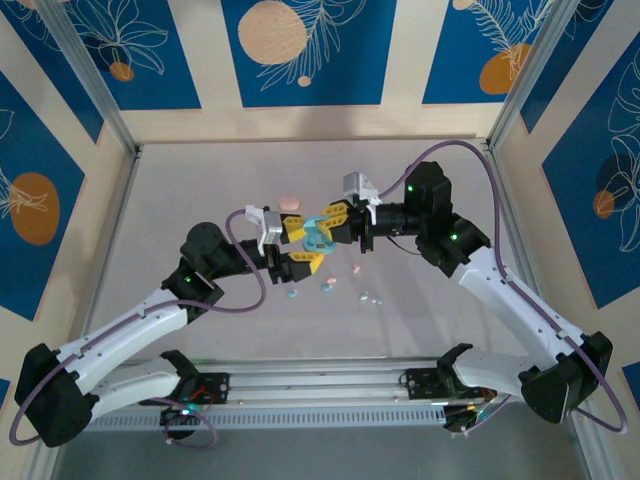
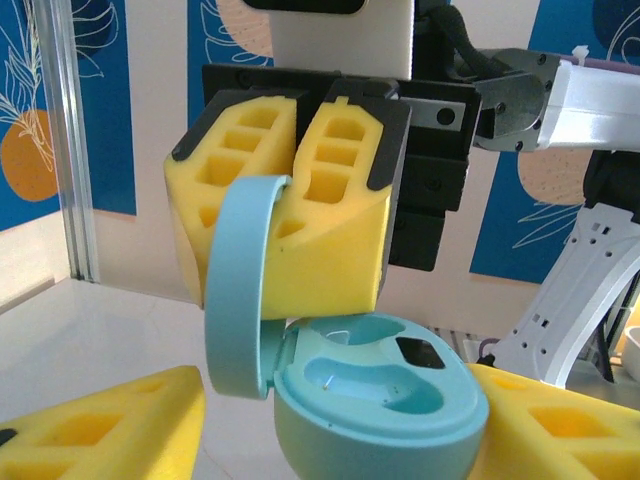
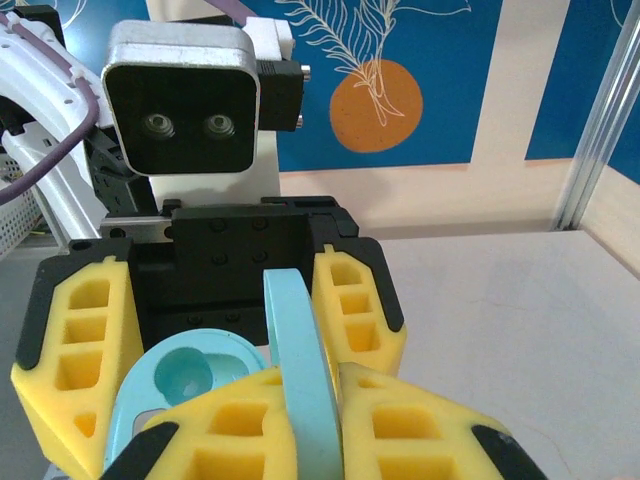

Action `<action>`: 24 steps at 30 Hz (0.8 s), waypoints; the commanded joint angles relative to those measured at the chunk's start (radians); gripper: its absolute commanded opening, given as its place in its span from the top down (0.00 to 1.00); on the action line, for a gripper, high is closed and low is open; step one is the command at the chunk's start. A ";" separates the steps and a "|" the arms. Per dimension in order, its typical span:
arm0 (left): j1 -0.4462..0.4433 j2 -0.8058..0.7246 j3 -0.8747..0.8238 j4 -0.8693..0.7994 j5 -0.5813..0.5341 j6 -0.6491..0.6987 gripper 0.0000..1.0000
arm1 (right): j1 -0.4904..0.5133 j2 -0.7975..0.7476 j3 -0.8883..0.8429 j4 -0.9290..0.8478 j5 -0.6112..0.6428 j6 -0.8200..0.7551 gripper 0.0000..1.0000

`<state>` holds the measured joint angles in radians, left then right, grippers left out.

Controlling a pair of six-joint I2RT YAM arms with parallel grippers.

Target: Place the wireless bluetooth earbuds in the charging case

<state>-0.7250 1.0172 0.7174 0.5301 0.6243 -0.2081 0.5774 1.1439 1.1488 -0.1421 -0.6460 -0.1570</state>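
Clamping tool (right gripper (image 3: 300,425)): jaws drawn narrow on the raised lid (image 3: 300,360) of the light-blue charging case (image 2: 380,400), with one yellow pad on each lid face.
Second tool (left gripper (image 2: 340,440)): jaws parted, one pad on each side of the case base. The left wrist view shows a gap beside one pad.
Case state: hinged open, sockets exposed, at mid-table between the two grippers.
Task items (earbuds (image 1: 327,288)): loose on the table (image 1: 200,200), scattered just beside the case on the side nearer the arm bases.
Other: pink object (image 1: 290,203) on the table, beyond the left gripper.
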 commanded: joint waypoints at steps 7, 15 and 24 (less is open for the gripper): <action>0.000 -0.002 0.034 -0.013 -0.006 -0.002 0.34 | 0.013 -0.030 -0.013 0.025 0.001 0.001 0.95; 0.000 0.017 0.047 -0.018 0.018 -0.011 0.43 | 0.025 -0.033 -0.023 0.050 0.042 0.004 0.94; 0.000 0.012 0.040 -0.001 0.012 -0.014 0.62 | 0.028 -0.034 -0.024 0.048 0.037 -0.006 0.94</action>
<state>-0.7250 1.0294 0.7334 0.5117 0.6472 -0.2142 0.5900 1.1351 1.1362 -0.1101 -0.5789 -0.1574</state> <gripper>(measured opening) 0.406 0.135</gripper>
